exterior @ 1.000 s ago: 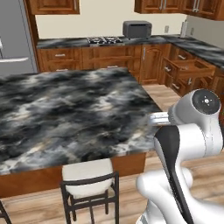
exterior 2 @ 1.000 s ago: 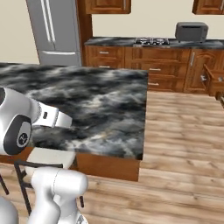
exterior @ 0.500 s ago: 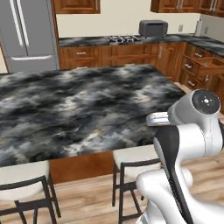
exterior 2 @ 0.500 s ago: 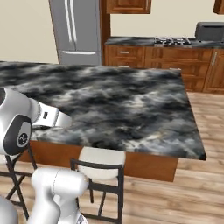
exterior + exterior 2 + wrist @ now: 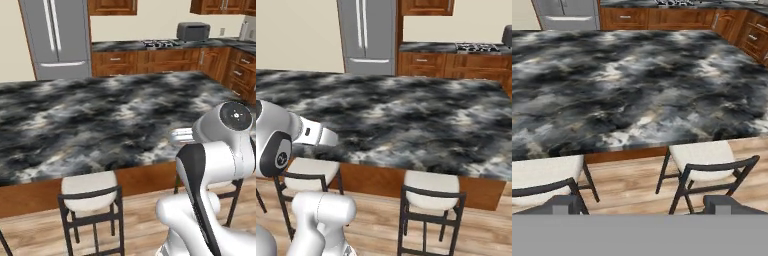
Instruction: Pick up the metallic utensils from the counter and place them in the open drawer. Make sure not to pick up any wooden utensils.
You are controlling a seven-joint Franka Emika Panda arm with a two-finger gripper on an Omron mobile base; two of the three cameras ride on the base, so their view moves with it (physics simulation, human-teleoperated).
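Observation:
The counter (image 5: 100,120) is a wide black, grey and white marbled slab on a brown base, and it spans the right base view (image 5: 406,115) and the hand view (image 5: 632,80) too. The part of its top that shows is bare. The metallic utensils and the wooden utensils are out of view. Reddish-brown drawer fronts (image 5: 243,70) line the far right; I cannot tell whether one of them is the open drawer. My gripper (image 5: 641,205) hangs in front of the counter's near edge, above the stools, open with nothing between its fingertips (image 5: 564,205).
Cream-seated dark stools (image 5: 90,187) (image 5: 431,185) (image 5: 704,155) stand along the counter's near side over a wood floor. A steel fridge (image 5: 55,35) stands at the back left. The rear worktop carries a stovetop (image 5: 159,44) and a grey toaster (image 5: 192,31).
The whole picture has slid to the right: the base has driven left along the counter. More stools have come into view. The gripper stays open.

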